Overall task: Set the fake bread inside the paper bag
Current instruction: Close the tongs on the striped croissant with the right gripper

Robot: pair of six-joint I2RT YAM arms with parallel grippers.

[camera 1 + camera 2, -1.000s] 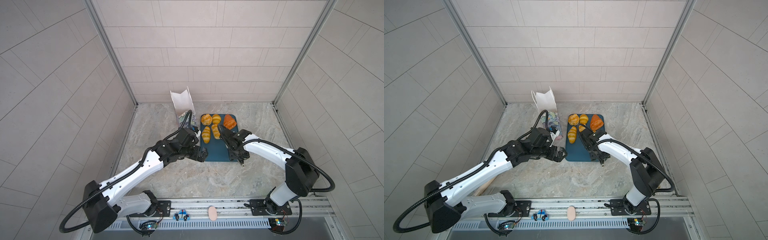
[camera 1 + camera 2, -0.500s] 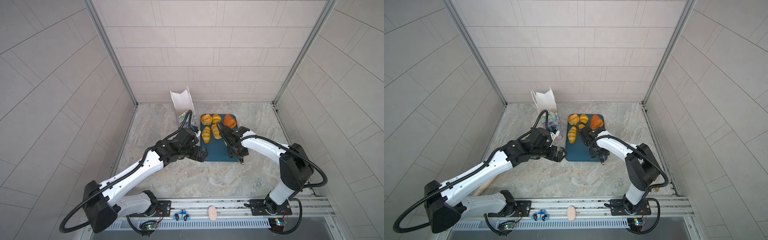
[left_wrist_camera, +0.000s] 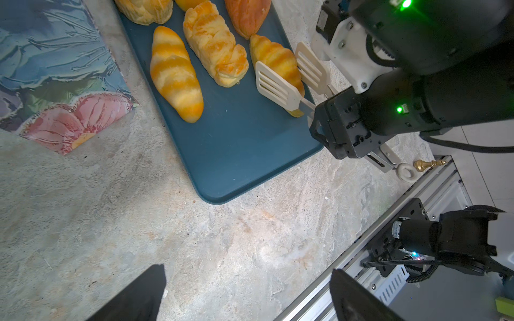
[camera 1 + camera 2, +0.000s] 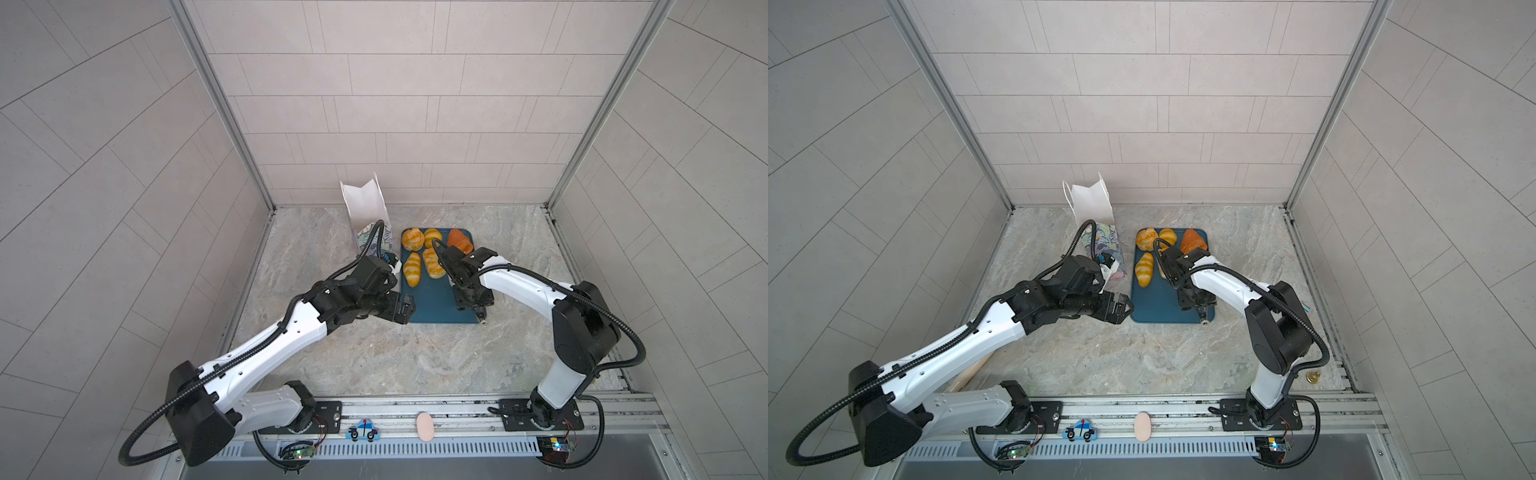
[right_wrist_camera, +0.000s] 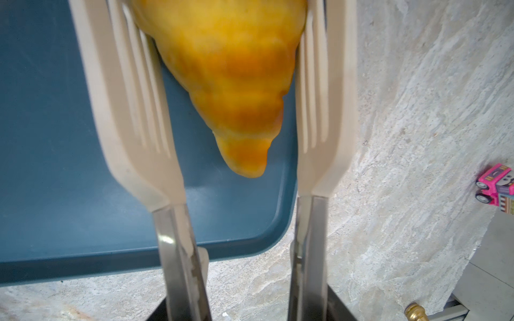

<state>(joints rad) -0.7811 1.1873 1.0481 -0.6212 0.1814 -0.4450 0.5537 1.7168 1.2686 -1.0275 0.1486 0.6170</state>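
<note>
two alike: left arm (image 4: pixel 274 345), right arm (image 4: pixel 519 286). white shells on the long links, black housings at shoulder, elbow and wrist. black ribbed cable (image 4: pixel 137 432) looped outside each, base to wrist. rows of small holes in the white shells. black base plates (image 4: pixel 511 411), bolted. small wired boards (image 4: pixel 557 446) below each base. green lights (image 3: pixel 399 109) on the right wrist. left gripper (image 4: pixel 1126 309) black, angular.

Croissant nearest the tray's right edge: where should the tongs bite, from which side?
Across the thick middle of the croissant, one tongs blade on each long flank, coming in over its tapered near tip. The tip narrows and would likely slip; the middle is widest.
</note>
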